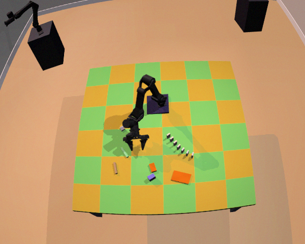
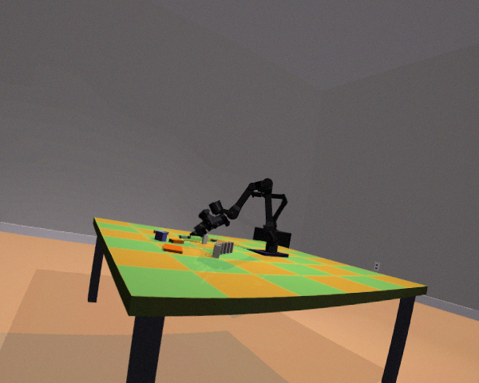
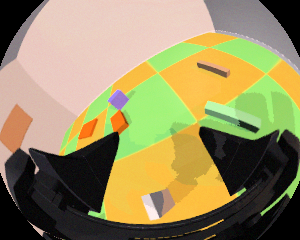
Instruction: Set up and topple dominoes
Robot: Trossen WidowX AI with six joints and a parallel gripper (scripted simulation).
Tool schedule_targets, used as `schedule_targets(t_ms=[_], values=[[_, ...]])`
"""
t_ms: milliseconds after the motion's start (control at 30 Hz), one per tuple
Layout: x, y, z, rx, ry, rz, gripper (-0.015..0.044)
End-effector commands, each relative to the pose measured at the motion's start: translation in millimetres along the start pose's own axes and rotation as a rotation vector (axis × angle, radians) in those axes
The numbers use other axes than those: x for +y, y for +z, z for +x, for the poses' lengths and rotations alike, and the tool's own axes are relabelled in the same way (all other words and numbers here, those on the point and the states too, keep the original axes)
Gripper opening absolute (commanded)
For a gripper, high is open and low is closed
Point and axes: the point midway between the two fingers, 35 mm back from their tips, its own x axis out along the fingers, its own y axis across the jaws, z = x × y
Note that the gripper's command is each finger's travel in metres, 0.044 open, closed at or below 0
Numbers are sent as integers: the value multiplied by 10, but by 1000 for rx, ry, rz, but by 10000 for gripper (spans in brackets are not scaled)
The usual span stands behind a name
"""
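jaws: wide apart, holding nothing | row of dominoes [image 1: 180,146]: seven standing | green block [image 1: 124,152]: lying near jaws

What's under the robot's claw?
A small domino sits on an orange square of the table, below the open claw and untouched by it. In the top view the claw covers it.
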Motion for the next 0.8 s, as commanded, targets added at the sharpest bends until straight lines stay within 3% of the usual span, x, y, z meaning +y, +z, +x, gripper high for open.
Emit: schedule_targets(t_ms=[0, 367, 767], values=[[34, 235, 197, 261, -297, 492, 440], [273, 379, 25, 380, -575, 729, 440], [538, 278, -510, 535, -903, 861, 440]])
